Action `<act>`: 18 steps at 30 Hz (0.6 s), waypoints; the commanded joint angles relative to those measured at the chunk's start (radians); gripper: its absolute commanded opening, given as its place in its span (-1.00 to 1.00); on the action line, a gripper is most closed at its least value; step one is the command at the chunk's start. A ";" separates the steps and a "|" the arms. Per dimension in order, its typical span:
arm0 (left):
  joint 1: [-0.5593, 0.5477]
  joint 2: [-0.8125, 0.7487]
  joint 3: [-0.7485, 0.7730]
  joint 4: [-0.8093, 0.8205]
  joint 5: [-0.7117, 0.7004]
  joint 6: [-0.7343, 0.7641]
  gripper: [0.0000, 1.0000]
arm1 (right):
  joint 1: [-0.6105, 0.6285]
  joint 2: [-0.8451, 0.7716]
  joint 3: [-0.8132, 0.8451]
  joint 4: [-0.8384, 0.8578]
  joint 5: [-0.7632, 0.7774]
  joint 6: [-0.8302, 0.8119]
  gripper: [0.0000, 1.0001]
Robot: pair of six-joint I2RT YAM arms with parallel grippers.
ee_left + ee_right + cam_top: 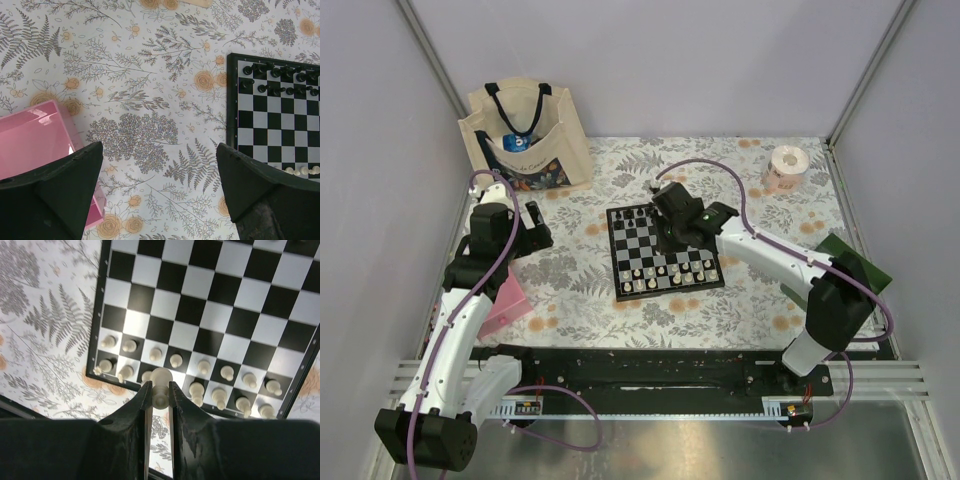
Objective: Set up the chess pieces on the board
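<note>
The board [655, 246] lies mid-table on the flowered cloth. Cream-white chess pieces [670, 275] fill its two near rows; the black ones [280, 80] stand along the far side, partly hidden by my right arm in the top view. My right gripper [160, 385] hovers above the board, shut on a cream-white piece [161, 379] whose base faces the camera. In the top view that gripper [672, 222] is over the board's far half. My left gripper [160, 150] stands wide open over bare cloth, left of the board [280, 125], holding nothing.
A pink box [35, 140] sits under my left gripper's left finger. A canvas tote bag [525, 135] stands at the back left and a tape roll [786, 168] at the back right. A green flat object [850, 262] lies by the right arm.
</note>
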 commanded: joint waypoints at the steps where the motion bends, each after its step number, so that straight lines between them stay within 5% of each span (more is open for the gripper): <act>1: 0.005 -0.005 -0.003 0.039 0.011 0.006 0.98 | 0.002 -0.051 -0.074 0.028 -0.029 0.044 -0.76; 18: 0.005 -0.005 -0.001 0.039 0.014 0.006 0.98 | 0.040 -0.046 -0.095 -0.013 -0.025 0.036 -0.78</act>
